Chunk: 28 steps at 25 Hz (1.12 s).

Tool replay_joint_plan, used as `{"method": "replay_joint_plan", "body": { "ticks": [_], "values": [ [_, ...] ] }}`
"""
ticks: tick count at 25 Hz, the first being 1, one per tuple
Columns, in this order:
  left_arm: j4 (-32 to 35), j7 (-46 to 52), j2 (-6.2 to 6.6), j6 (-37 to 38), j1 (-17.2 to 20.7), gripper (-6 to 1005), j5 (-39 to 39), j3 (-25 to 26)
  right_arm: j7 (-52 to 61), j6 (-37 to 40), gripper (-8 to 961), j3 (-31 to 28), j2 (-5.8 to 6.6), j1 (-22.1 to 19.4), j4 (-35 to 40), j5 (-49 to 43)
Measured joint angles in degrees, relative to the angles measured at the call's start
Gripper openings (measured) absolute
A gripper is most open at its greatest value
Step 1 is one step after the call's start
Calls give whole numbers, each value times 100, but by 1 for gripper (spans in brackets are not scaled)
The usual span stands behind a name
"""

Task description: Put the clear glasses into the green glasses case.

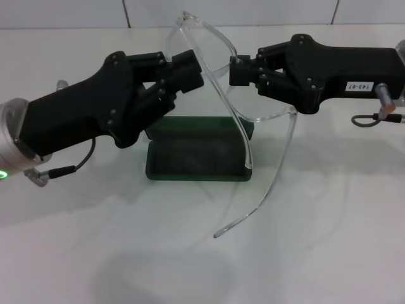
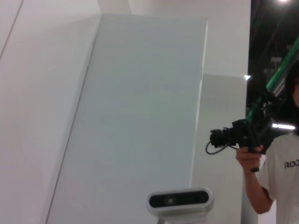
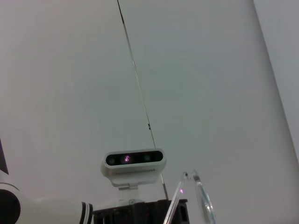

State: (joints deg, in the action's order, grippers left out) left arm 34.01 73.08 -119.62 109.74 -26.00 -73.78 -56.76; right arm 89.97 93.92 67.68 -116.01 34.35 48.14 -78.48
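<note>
1. Above the white table, held aloft between both arms: the clear glasses, one thin arm hanging down past the case.
2. Pinched at the lens from the left by the left gripper, fingers closed on it.
3. Clamped from the right by the right gripper (likewise closed on the lens).
4. Directly beneath, lying open on the table: the green glasses case.

Clear glasses: colourless, fully transparent. Green glasses case: dark green shell, dark grey-green lining. Left hand and right hand: matte black. Desk: plain white, unpatterned.
</note>
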Motion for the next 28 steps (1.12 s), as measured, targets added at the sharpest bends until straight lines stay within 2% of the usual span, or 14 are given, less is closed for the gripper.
{"method": "replay_joint_plan", "body": {
  "ticks": [6, 11, 28],
  "values": [
    [49, 37, 0, 249, 126, 111, 334, -1, -153, -50, 71, -40, 6, -39, -188, 0],
    [28, 46, -1, 292, 149, 59, 390, -10, -242, -57, 71, -35, 4, -6, -315, 1],
    [-486, 6, -8, 43, -252, 50, 339, -253, -419, -138, 71, 259, -18, 217, -424, 237]
  ]
}}
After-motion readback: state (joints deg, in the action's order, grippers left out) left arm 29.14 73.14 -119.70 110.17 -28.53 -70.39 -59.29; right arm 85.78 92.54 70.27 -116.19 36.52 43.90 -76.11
